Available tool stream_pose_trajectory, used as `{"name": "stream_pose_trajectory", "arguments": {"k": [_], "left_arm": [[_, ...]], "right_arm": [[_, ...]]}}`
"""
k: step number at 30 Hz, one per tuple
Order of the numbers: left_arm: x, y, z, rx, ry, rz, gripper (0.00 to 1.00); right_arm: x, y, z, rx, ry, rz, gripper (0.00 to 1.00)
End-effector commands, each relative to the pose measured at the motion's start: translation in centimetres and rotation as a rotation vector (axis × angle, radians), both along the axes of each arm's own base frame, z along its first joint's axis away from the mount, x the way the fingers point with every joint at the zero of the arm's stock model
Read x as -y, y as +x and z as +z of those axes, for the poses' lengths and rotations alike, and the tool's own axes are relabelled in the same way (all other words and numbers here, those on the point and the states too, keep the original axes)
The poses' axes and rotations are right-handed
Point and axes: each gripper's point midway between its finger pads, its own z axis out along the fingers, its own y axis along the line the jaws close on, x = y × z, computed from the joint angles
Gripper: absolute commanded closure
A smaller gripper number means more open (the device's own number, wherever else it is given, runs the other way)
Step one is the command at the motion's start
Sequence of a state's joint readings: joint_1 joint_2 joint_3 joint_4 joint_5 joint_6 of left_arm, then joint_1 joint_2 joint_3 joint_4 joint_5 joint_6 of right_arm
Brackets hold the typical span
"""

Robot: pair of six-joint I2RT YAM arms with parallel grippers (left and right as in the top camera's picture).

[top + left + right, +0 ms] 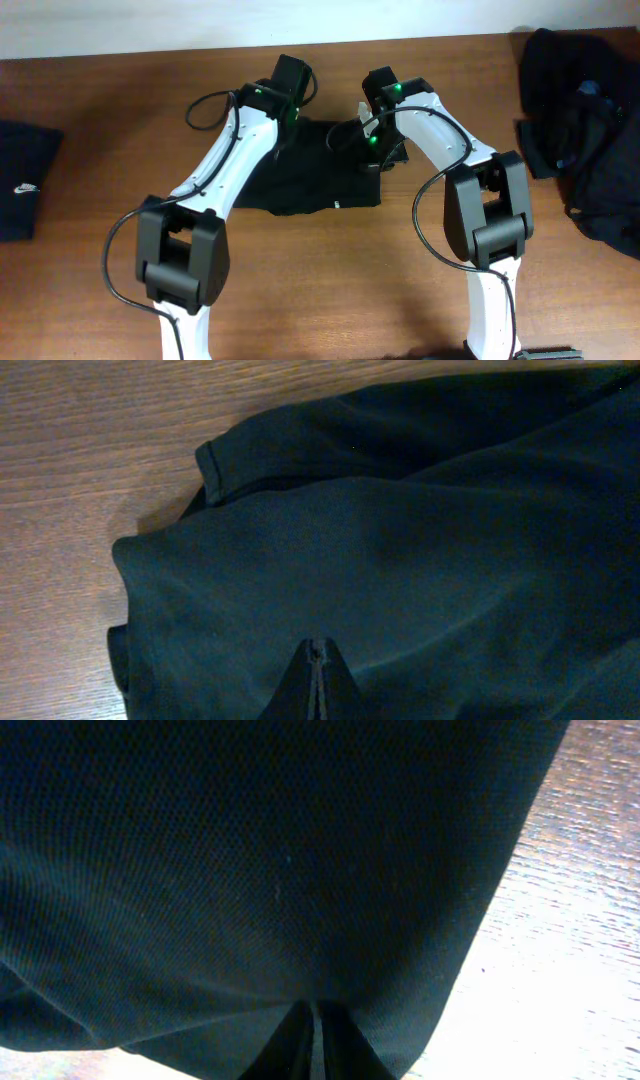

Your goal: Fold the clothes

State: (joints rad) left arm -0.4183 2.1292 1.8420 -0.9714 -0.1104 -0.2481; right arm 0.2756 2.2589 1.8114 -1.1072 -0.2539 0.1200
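A black T-shirt [300, 175] lies partly folded in the middle of the wooden table, with a small white tag at its front edge. My left gripper [292, 120] is at the shirt's far left edge. In the left wrist view its jaws [318, 658] are shut, above the black fabric [400, 540], with a sleeve hem beyond. My right gripper [372, 138] is at the shirt's far right corner. In the right wrist view its jaws [313, 1020] are shut on the fabric [260, 860], which hangs across most of the view.
A folded dark garment with a white logo [22, 182] lies at the left edge. A heap of black clothes [585, 130] sits at the far right. Bare wood table [320, 280] shows in front of the shirt.
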Motion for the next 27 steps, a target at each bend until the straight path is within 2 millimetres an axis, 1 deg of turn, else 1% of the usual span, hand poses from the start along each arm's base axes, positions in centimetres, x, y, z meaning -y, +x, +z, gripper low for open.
{"name": "stream_pose_trajectory", "arguments": {"k": [1,5,8,11,13,15,17,18,19,22,24,25,27], "left_arm": [[-0.7,-0.1,-3.6,-0.054,0.055,0.019,1.0],[-0.8,-0.5,-7.5,-0.123,0.086,0.017,0.99],[-1.1,-0.8,-9.5,-0.16,0.103,0.019,0.99],[-1.3,-0.6,-10.4,-0.166,0.108,0.025,0.99],[-1.6,-0.3,-10.3,-0.157,0.104,0.033,1.0],[-2.0,0.1,-10.2,-0.151,0.1,0.044,1.0],[-2.2,0.5,-9.5,-0.143,0.091,0.052,1.0],[-2.3,0.7,-8.7,-0.137,0.089,0.055,1.0],[-2.4,0.9,-7.9,-0.129,0.086,0.057,1.0],[-2.4,1.7,-3.9,-0.078,0.068,0.064,1.0],[-2.4,2.0,-1.8,-0.042,0.052,0.068,1.0],[-2.5,2.0,-0.9,-0.029,0.046,0.07,1.0],[-2.7,1.6,-0.1,-0.03,0.046,0.071,1.0]], "right_arm": [[0.2,0.0,0.8,0.02,-0.003,0.01,0.89],[0.2,0.1,0.8,0.024,-0.005,0.01,0.89],[0.8,0.1,0.6,0.03,-0.042,0.009,0.89],[1.8,-0.1,-0.3,0.028,-0.096,0.009,0.87],[2.5,-0.4,-1.0,0.024,-0.13,0.009,0.86],[2.8,-0.7,-1.8,0.02,-0.139,0.009,0.85],[2.8,-1.1,-2.6,0.016,-0.14,0.009,0.84],[2.9,-1.2,-2.8,0.015,-0.14,0.009,0.84],[2.9,-1.3,-3.1,0.013,-0.141,0.009,0.84],[3.0,-1.4,-3.2,0.011,-0.142,0.008,0.84],[3.2,-1.4,-3.2,0.009,-0.143,0.004,0.84],[3.3,-1.3,-3.2,0.008,-0.144,0.001,0.84],[3.7,-1.3,-3.2,0.006,-0.147,-0.006,0.83]]}}
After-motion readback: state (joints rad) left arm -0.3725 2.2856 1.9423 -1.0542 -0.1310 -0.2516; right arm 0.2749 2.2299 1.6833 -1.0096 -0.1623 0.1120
